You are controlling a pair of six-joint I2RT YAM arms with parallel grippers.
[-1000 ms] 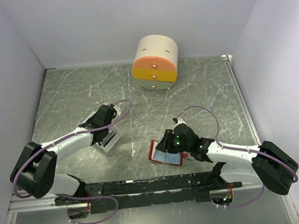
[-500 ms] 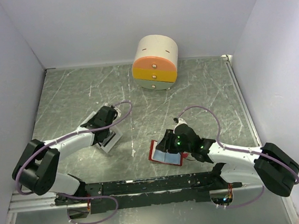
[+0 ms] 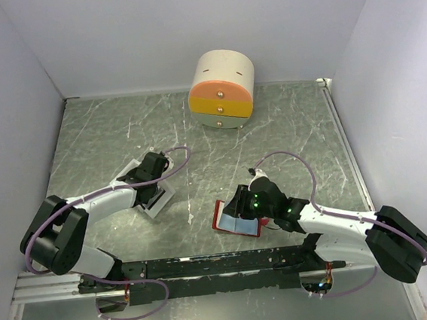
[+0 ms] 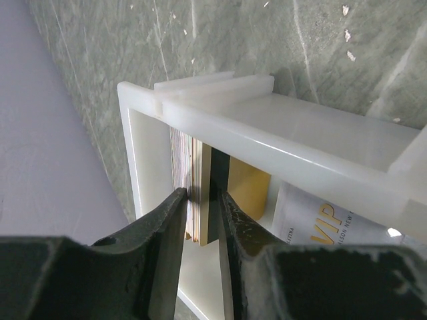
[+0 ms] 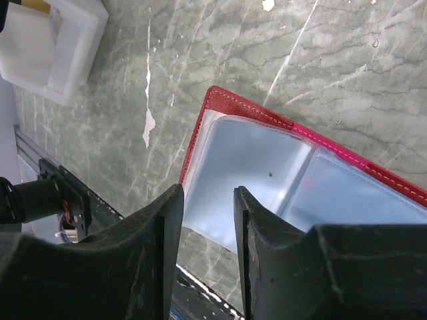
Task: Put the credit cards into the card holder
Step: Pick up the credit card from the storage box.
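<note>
- Underneath, a grey-green marbled bench (image 3: 105, 132) is carrying everything, with pale walls standing around it.
- Both arms are reaching out from the near edge: the left arm (image 3: 100, 203) is stretching toward the left middle of the bench, and the right arm (image 3: 333, 224) is angling in toward the centre.
- A round cream-and-orange drawer box (image 3: 222, 91) is sitting at the far edge, well apart from both arms.
- The card holder (image 5: 267, 160) is lying open and flat on the bench near the front centre, its red cover facing down and its shiny pale-blue sleeves facing up.
- The right fingers (image 5: 160, 233) are hanging just above the holder's left sleeve, standing apart with nothing between them.
- A white tray (image 4: 267, 127) is resting on the bench to the left of the holder, under the left wrist.
- The credit cards (image 4: 203, 167) are standing on edge in one compartment of the tray, packed side by side, with a gold one leaning behind them.
- The left fingers (image 4: 167, 227) are reaching into that compartment and closing around a dark card and a pale one next to it.
</note>
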